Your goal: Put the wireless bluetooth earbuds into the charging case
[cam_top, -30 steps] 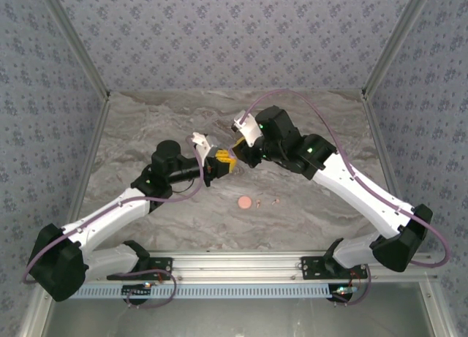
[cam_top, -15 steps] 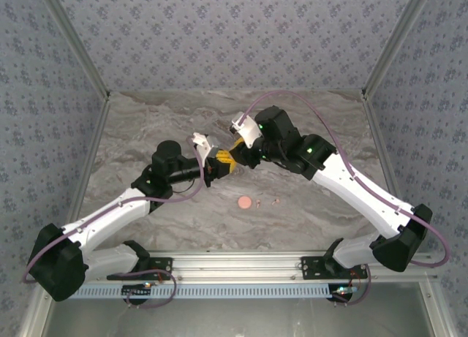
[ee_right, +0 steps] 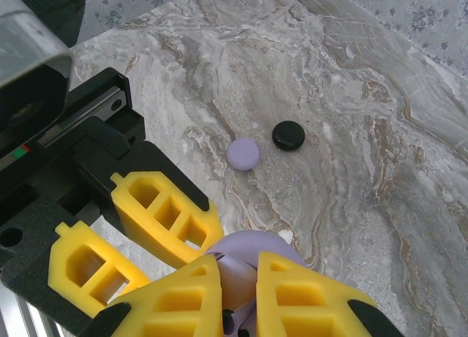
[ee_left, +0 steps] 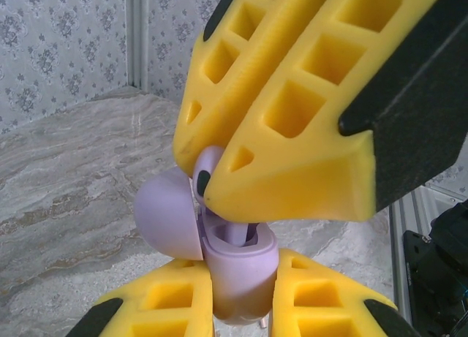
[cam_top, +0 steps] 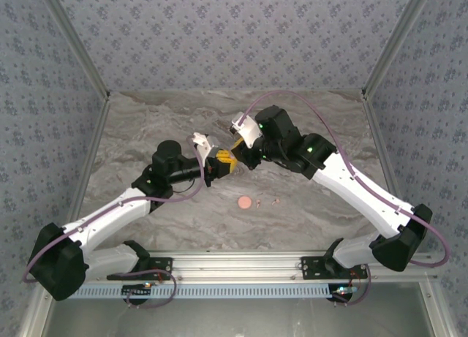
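Observation:
My left gripper (ee_left: pixel 238 282) is shut on the body of a lilac charging case (ee_left: pixel 238 267), held upright with its round lid (ee_left: pixel 164 216) hinged open to the left. From above, my right gripper (ee_right: pixel 238 300) is shut on a lilac earbud (ee_left: pixel 208 165) with a black tip, right at the case's mouth. A lilac stem (ee_left: pixel 241 231) stands in the case's well. In the top view the two grippers meet above the table's middle, left gripper (cam_top: pixel 221 164) and right gripper (cam_top: pixel 234 156) tip to tip.
A pink round case (cam_top: pixel 244 202) lies on the marble table (cam_top: pixel 146 125), with two tiny earbuds (cam_top: pixel 259 202) (cam_top: pixel 276 201) beside it. A lilac puck (ee_right: pixel 243 153) and a black puck (ee_right: pixel 288 135) lie below the grippers. Patterned walls enclose the table.
The right gripper has edged slightly toward the case in the left gripper. Both arms otherwise hold their places.

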{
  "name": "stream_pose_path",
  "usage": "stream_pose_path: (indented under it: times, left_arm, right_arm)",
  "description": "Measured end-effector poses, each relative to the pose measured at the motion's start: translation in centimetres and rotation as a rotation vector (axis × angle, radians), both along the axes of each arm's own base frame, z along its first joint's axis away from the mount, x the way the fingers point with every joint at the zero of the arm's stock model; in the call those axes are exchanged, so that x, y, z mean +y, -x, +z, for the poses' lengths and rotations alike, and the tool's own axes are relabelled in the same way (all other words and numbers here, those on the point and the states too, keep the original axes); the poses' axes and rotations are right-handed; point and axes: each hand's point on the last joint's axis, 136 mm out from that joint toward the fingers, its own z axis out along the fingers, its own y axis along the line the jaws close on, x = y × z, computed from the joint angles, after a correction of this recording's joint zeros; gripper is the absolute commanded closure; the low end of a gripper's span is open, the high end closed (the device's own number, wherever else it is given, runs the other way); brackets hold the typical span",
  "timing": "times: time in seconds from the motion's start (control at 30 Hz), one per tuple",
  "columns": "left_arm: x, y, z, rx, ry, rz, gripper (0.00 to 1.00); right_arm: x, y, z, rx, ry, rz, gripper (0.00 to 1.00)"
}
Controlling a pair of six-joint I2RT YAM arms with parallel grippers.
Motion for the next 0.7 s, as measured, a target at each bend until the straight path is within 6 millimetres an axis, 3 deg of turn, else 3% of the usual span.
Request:
stream_pose_path:
  times: [0.7]
  left_arm:
    - [-0.18, 0.15, 0.29, -0.01, 0.0, -0.007, 1.0]
  right_arm:
    - [-1.06, -0.13, 0.82, -0.012, 0.004, -0.015, 0.85]
